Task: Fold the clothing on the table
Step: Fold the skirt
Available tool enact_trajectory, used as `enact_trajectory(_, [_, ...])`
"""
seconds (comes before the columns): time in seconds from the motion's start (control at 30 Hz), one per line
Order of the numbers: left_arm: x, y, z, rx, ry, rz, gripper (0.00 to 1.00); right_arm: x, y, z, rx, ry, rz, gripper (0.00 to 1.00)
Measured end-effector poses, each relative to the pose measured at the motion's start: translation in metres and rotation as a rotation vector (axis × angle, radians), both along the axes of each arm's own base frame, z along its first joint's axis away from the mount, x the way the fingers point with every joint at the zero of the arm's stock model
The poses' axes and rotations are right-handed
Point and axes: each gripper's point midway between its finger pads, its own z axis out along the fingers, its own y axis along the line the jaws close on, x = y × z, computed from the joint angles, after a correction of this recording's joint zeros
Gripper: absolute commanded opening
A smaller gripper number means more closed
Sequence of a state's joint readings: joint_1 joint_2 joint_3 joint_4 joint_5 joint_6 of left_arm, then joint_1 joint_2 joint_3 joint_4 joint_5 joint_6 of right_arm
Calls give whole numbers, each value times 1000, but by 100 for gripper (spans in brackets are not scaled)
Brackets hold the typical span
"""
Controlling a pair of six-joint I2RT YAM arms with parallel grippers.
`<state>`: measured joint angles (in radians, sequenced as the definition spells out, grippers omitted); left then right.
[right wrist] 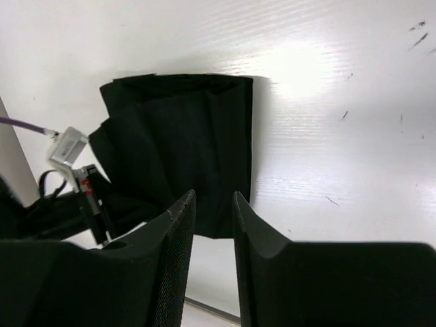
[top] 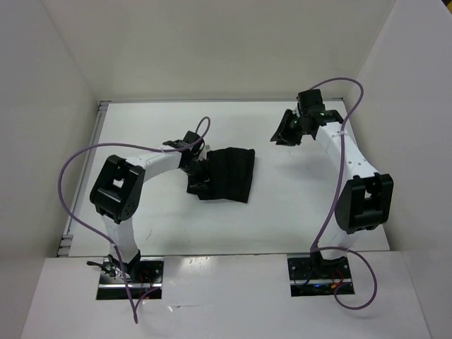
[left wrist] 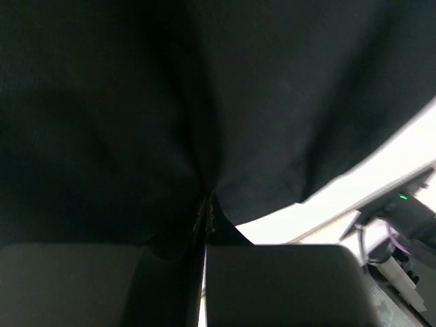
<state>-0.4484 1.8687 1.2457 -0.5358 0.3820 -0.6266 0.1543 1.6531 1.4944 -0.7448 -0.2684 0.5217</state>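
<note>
1. Top external view: the clothing lies flat on the table, left of centre, as a compact dark rectangle with faint lengthwise creases.
2. The left gripper sits at the left edge of the clothing, low to the surface. Left wrist view: its jaws are pressed together, and black fabric bunches into a crease that runs straight into them. Judged to be a pinch on the cloth's edge.
3. The right gripper is over bare table to the far right, well apart from the clothing. Right wrist view: its jaws stand narrowly parted with nothing between them; the clothing shows beyond them.
4. Step in hand (judgement): a brief tug to straighten the already folded cloth, with the left edge gripped but not visibly lifted. How many layers the pinch has caught cannot be told from these views.
5. The next move calls for:
   - drawing the pinched edge only enough to straighten it;
   - letting go of it at the left side;
   - moving the gripper away.
6. Risk (judgement): the whole piece may drag across the smooth table instead of straightening. The right gripper could come in to hold down the far side.
</note>
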Motion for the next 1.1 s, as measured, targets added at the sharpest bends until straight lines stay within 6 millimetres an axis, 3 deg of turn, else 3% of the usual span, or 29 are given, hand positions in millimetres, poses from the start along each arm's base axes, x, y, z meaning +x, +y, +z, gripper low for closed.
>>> enact_trajectory(0.1, [-6, 6, -26, 39, 48, 4, 0, -6, -3, -2, -2, 12, -5, 34])
enact_trajectory(0.27, [-9, 2, -29, 14, 78, 0, 0, -13, -8, -4, -14, 30, -6, 34])
enact_trajectory(0.37, [-6, 0, -25, 14, 77, -1, 19, -17, -13, 5, -20, 10, -9, 35])
enact_trajectory(0.4, [-3, 0, -22, 18, 67, -2, 45, -18, -17, 9, -22, -1, -14, 39])
enact_trajectory(0.43, [2, -1, -17, 22, 44, -8, 53, -18, -21, 14, -24, -14, -18, 44])
enact_trajectory(0.53, [24, -7, 17, 2, -56, 7, 59, -20, -28, 23, -29, -43, -22, 50])
enact_trajectory(0.63, [49, -3, 80, -54, -224, 50, 64, -23, -38, 24, -29, -53, -31, 51])
enact_trajectory(0.77, [68, 31, 169, -87, -480, 163, 68, -33, -63, 13, -30, -29, -79, 54])
enact_trajectory(0.87, [65, 56, 207, -71, -608, 243, 68, -44, -84, 4, -38, -10, -131, 54])
enact_trajectory(0.97, [53, 73, 204, -31, -630, 286, 69, -51, -93, 6, -38, -19, -160, 60])
enact_trajectory(1.1, [31, 97, 155, 57, -534, 344, 69, -61, -102, 12, -38, -45, -190, 60])
